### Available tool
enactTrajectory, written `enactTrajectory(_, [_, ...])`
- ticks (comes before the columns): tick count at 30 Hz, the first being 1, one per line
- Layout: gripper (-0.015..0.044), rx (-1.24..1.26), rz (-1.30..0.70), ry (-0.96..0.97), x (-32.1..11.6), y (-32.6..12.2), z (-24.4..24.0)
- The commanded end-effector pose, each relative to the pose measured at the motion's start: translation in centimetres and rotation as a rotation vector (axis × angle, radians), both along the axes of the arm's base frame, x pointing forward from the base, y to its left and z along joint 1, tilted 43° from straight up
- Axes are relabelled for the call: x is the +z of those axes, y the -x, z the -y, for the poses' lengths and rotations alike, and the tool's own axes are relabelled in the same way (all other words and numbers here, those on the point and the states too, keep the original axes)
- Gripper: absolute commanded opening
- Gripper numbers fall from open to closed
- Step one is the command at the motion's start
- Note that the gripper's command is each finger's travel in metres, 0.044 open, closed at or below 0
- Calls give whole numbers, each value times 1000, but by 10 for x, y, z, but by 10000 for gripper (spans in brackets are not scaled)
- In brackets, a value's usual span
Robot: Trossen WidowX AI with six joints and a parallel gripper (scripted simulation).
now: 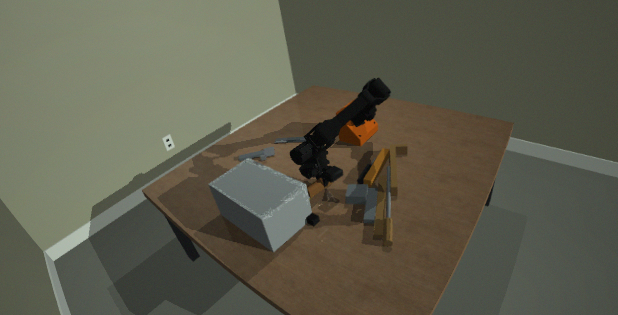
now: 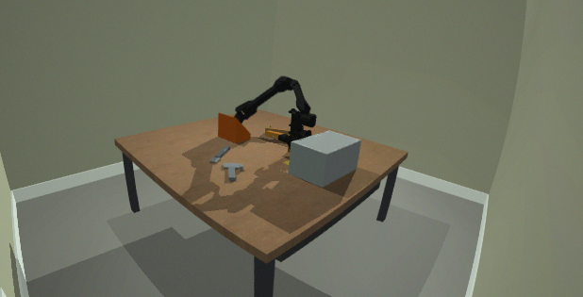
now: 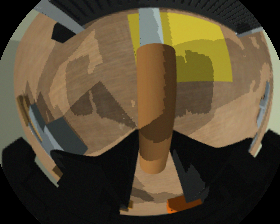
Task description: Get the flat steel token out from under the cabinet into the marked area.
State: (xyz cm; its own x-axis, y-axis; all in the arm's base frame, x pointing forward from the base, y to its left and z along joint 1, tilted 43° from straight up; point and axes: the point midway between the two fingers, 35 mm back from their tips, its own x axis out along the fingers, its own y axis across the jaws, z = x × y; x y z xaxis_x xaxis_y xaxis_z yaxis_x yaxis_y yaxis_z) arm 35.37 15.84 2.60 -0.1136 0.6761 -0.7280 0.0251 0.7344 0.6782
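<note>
My gripper [image 1: 323, 181] [image 3: 152, 132] is shut on the brown handle [image 1: 315, 189] [image 3: 156, 90] of a tool, in front of the grey cabinet [image 1: 260, 192] [image 2: 324, 159]. The tool's grey flat blade [image 3: 150, 30] runs from the handle toward the dark slotted cabinet front at the top of the wrist view; its far end is hidden. The yellow marked area [image 3: 203, 50] [image 2: 286, 162] lies on the table in front of the cabinet, with the blade over its left part. I cannot see the steel token in any view.
A grey T-shaped piece [image 1: 257, 154] [image 2: 232, 172] and a grey flat bar [image 1: 291, 140] [image 2: 220, 154] lie to one side. A yellow-brown frame [image 1: 377, 169] and grey blocks [image 1: 356, 194] lie on the other. A black cube [image 1: 312, 219] is by the cabinet. An orange wedge [image 1: 359, 134] [image 2: 232, 129] stands near the arm's base.
</note>
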Motion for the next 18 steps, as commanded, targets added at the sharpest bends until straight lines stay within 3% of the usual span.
enactTrajectory(1, [0,-2,-6,2,-1,5,0])
enactTrajectory(18, [0,-2,-7,2,2,22,0])
